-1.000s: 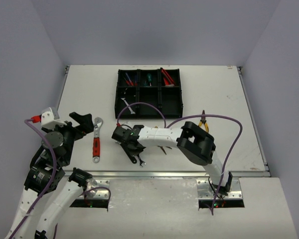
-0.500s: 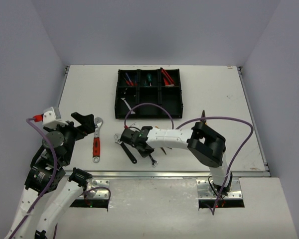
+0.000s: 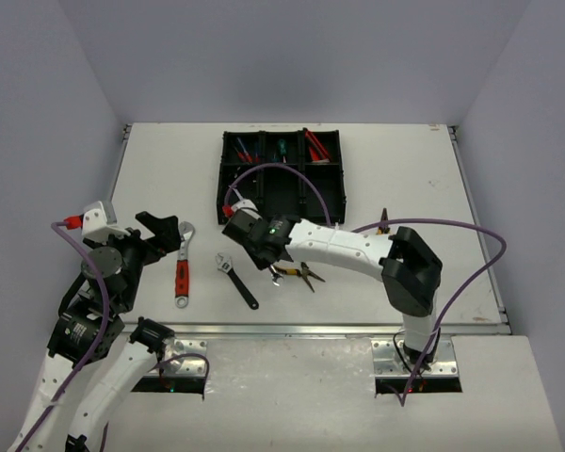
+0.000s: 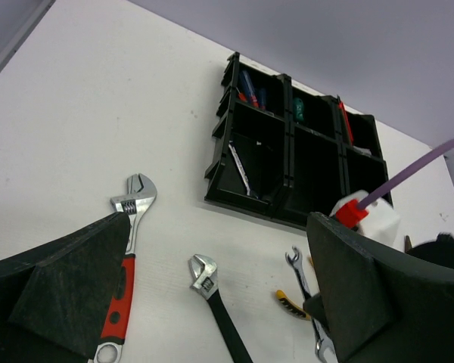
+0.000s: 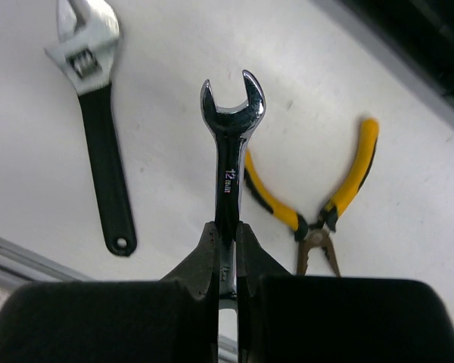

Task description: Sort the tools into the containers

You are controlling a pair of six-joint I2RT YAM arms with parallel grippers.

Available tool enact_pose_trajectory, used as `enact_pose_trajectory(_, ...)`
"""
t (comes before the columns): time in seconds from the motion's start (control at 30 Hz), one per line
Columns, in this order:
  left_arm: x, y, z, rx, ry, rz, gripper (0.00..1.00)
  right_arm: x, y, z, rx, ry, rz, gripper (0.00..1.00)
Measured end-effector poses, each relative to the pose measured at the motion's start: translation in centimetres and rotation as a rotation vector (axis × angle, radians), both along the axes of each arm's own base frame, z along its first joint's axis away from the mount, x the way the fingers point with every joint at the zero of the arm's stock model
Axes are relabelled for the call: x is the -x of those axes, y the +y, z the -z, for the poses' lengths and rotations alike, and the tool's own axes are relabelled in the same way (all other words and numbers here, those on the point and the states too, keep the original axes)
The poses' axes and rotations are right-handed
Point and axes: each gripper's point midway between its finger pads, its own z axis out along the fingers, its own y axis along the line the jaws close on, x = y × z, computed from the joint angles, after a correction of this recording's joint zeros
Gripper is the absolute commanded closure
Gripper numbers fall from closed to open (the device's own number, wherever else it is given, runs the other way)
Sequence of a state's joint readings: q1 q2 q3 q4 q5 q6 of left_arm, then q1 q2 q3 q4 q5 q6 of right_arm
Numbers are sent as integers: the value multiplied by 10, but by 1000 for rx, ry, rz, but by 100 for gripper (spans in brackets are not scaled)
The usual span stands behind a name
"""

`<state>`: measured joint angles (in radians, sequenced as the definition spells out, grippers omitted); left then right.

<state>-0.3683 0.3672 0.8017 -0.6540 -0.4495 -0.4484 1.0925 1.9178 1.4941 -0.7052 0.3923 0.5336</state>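
My right gripper is shut on a silver spanner, held above the table just in front of the black tray. Below it lie a black-handled wrench and yellow pliers. A red-handled wrench lies at the left, close to my open, empty left gripper. The tray's back compartments hold screwdrivers and red knives. A spanner lies in its front-left one.
A second pair of yellow pliers lies right of the tray, beside my right arm's elbow. The purple cable arches over the tray. A metal rail runs along the table's near edge.
My right gripper has risen from the table with the spanner and moved toward the tray, uncovering the black-handled wrench. The left arm has not moved.
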Motion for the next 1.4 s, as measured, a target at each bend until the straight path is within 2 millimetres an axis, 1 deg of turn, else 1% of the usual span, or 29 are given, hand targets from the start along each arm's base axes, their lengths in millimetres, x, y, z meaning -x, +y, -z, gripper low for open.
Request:
enact_pose_trajectory(0.07,0,0,0,0,0,0,0,-24,9,-16,-35,-32,7,100)
enact_pose_trajectory(0.2,0,0,0,1,-1,0,0,-83,29,-45,-132,-130,31,100)
enact_pose_trajectory(0.27,0,0,0,0,-1,1,0,-109,31,-56,-132,-166,32,100)
enact_pose_trajectory(0.3,0,0,0,0,-1,1,0,-123,38,-61,-141,-190,29,100)
enact_pose_trajectory(0.4,0,0,0,1,-1,1,0,-159,59,-67,-170,-256,9,100)
enact_pose_trajectory(0.5,0,0,0,1,-1,1,0,-181,70,-58,-163,-292,-15,100)
enact_pose_trajectory(0.57,0,0,0,1,-1,1,0,-191,71,-49,-151,-300,-27,100)
enact_pose_trajectory(0.67,0,-1,0,0,-1,3,0,-199,72,-40,-138,-311,-45,100)
enact_pose_trajectory(0.77,0,-1,0,1,-1,6,0,-211,72,-40,-135,-348,-60,100)
enact_pose_trajectory(0.83,-1,-2,0,0,-1,6,0,-220,72,-43,-138,-378,-67,96)
enact_pose_trajectory(0.9,-1,-2,0,0,-1,7,0,-227,72,-43,-139,-399,-70,83)
enact_pose_trajectory(0.93,-1,-2,1,-1,1,7,0,-230,71,-42,-138,-405,-71,78)
enact_pose_trajectory(1.1,-2,-3,2,-5,8,10,0,-235,69,-34,-127,-410,-78,58)
enact_pose_trajectory(1.13,-2,-3,2,-6,9,11,0,-236,69,-33,-129,-412,-78,48)
enact_pose_trajectory(1.27,-2,-3,2,-6,9,12,0,-235,70,-31,-131,-408,-81,41)
enact_pose_trajectory(1.4,-2,-3,3,-6,10,12,0,-230,66,-29,-134,-391,-78,28)
